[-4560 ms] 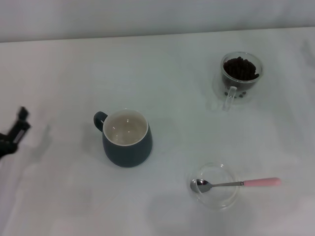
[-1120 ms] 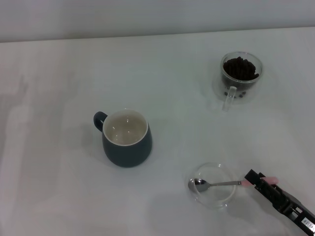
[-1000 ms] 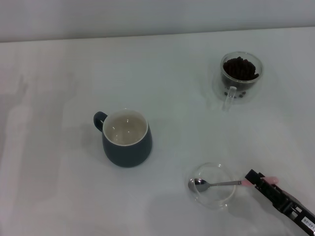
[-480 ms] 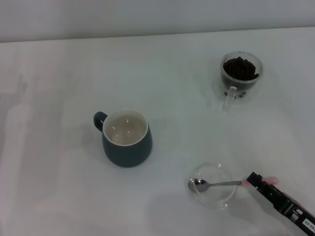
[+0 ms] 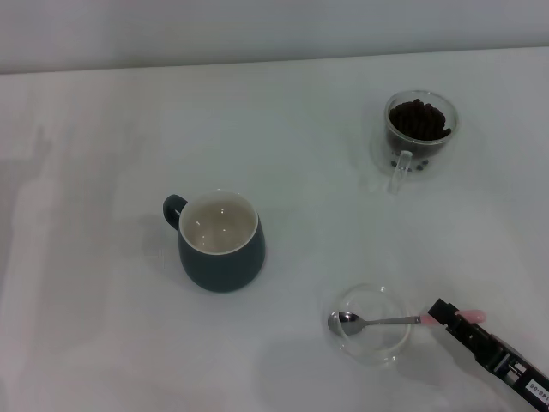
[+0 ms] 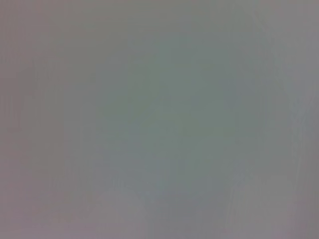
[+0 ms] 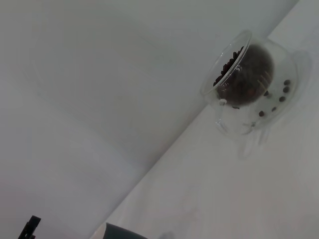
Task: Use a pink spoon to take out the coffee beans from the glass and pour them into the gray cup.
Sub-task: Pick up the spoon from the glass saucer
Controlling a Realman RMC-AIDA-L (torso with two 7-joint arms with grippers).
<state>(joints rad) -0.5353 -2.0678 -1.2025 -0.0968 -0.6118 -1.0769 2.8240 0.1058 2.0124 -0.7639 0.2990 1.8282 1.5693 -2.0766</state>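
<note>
From the head, the right gripper (image 5: 448, 316) is reaching over the pale pink handle of the metal-bowled pink spoon (image 5: 377, 322), lying in a shallow clear dish (image 5: 371, 299); I cannot tell its finger state. The dark blue-gray ceramic gray cup (image 5: 220, 241) is sitting empty. From the right wrist, the clear double-walled glass (image 7: 249, 79) is holding all the dark coffee beans (image 7: 246, 72); scooping remains.

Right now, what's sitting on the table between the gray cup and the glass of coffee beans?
Nothing: the head view shows bare white table between the gray cup and the glass.
</note>
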